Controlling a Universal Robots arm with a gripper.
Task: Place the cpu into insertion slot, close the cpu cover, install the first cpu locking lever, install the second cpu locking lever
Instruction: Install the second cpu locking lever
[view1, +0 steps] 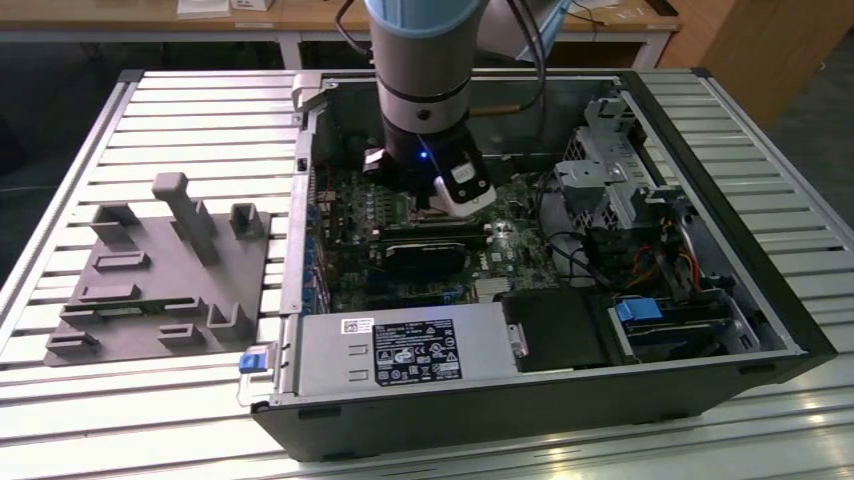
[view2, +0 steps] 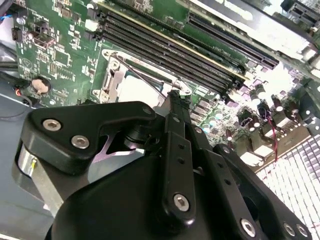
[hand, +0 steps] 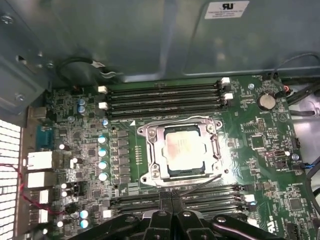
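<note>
The cpu (hand: 182, 151) lies flat in the insertion slot (hand: 143, 131) on the green motherboard, its silver top bright under the light. The cpu cover (hand: 159, 150) lies down around it as a silvery frame. One locking lever (hand: 218, 150) runs along the socket's side. A second thin lever rod (hand: 200, 183) slants out from the socket, its end at my fingertips. My gripper (hand: 171, 201) is shut, its black fingers pressed together just beside the socket edge. In the second wrist view the gripper (view2: 173, 98) touches the socket by the cpu (view2: 136, 91). In the exterior view the gripper (view1: 445, 215) reaches down into the case.
Long black memory slots (hand: 162, 97) flank the socket on two sides. The open computer case (view1: 747, 300) has a power supply (view1: 400, 350) at the front and drive bays (view1: 607, 170) on the exterior view's right. A grey fixture (view1: 160, 270) sits on the slatted table.
</note>
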